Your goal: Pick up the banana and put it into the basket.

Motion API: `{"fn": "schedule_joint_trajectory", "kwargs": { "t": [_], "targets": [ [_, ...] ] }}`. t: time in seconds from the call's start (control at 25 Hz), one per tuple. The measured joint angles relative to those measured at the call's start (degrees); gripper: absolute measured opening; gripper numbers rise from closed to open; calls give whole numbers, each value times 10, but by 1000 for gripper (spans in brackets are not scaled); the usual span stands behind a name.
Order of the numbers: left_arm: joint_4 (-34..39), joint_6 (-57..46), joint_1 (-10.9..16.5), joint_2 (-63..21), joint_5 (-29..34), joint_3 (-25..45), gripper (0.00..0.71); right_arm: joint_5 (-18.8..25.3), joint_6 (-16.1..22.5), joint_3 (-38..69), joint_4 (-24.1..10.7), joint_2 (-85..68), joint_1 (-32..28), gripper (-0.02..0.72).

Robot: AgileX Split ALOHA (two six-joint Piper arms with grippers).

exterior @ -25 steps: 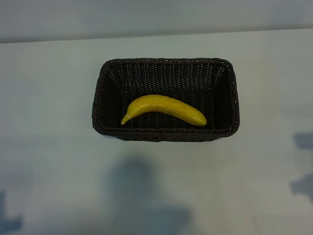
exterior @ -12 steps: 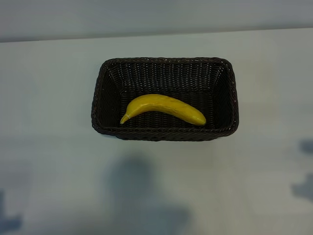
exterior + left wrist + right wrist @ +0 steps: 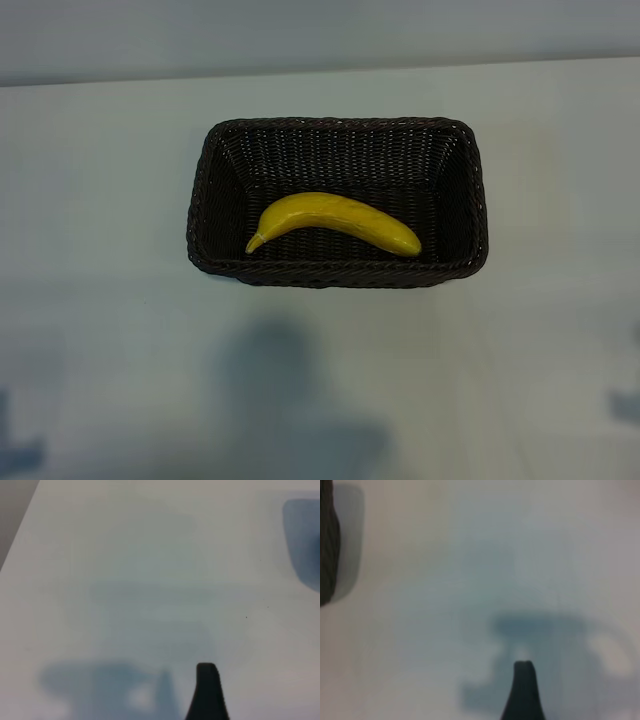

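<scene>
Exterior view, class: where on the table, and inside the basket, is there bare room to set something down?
The table is bare on every side of the basket, widest in front of its near rim. Inside, the banana lies along the near wall, so that strip is crowded; the floor between banana and far wall is free. Neither gripper shows in this view.

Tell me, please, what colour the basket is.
Dark brown woven wicker basket, clearest in the exterior view.

Plain white table [image 3: 100, 330], bare test bench
</scene>
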Motion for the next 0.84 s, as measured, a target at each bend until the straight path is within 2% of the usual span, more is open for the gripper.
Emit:
{"fn": "schedule_joint_trajectory", "kwargs": {
  "t": [0.28,0.84],
  "targets": [
    [0,0,0,0,0,0,570,0,0,0,0,-71,-4,570],
    [0,-1,0,0,0,0,570,0,0,0,0,-73,-4,570]
  ]
}}
